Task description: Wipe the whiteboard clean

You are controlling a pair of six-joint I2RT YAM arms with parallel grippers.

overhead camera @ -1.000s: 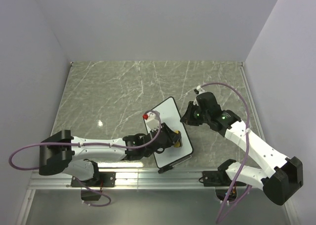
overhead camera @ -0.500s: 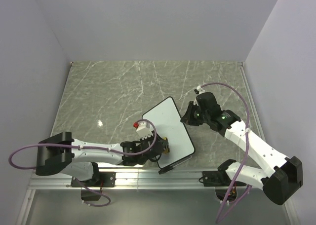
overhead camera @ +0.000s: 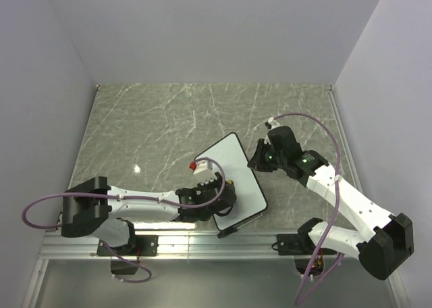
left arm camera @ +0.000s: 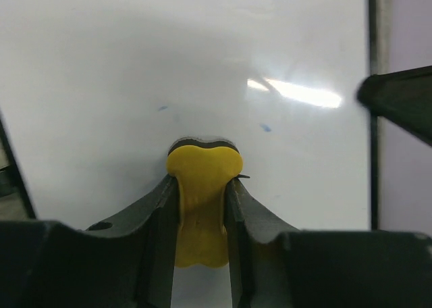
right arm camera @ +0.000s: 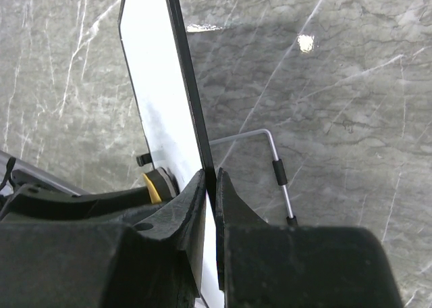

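Top external view puts the whiteboard (overhead camera: 233,166) at the near middle of the marble table (overhead camera: 148,125), between the arms; the left gripper (left arm camera: 202,180) is clenched on a yellow eraser (left arm camera: 202,203), whose tip meets the white face; the right gripper (right arm camera: 209,180) pinches the board's right black edge; two faint blue specks (left arm camera: 265,127) show.

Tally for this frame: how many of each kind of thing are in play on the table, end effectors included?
whiteboard: 1
yellow eraser: 1
end effectors: 2 (left end effector, right end effector)
Total: 4
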